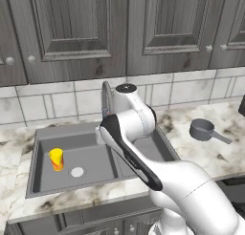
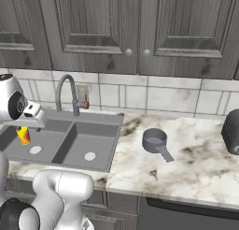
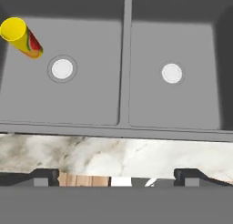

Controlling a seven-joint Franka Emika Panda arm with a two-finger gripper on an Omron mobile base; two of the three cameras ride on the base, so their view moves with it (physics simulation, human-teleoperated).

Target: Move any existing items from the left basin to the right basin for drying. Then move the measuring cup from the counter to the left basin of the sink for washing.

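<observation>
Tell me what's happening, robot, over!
Tool open, empty, above sink's front edge. Yellow cup upright in left basin. Measuring cup on counter. Nothing blocking.

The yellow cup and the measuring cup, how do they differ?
The yellow cup is bright yellow with an orange-red band; the measuring cup is dark grey. The yellow cup is a plain cylinder; the measuring cup has a flat side handle. The yellow cup stands in the left basin; the measuring cup sits on the counter. Both stand upright.

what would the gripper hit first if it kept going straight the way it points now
Probably the sink, around the divider between its basins, which sits mid-frame in the hand view. The open gripper has nothing in between; the yellow cup stands well off to one side.
</observation>
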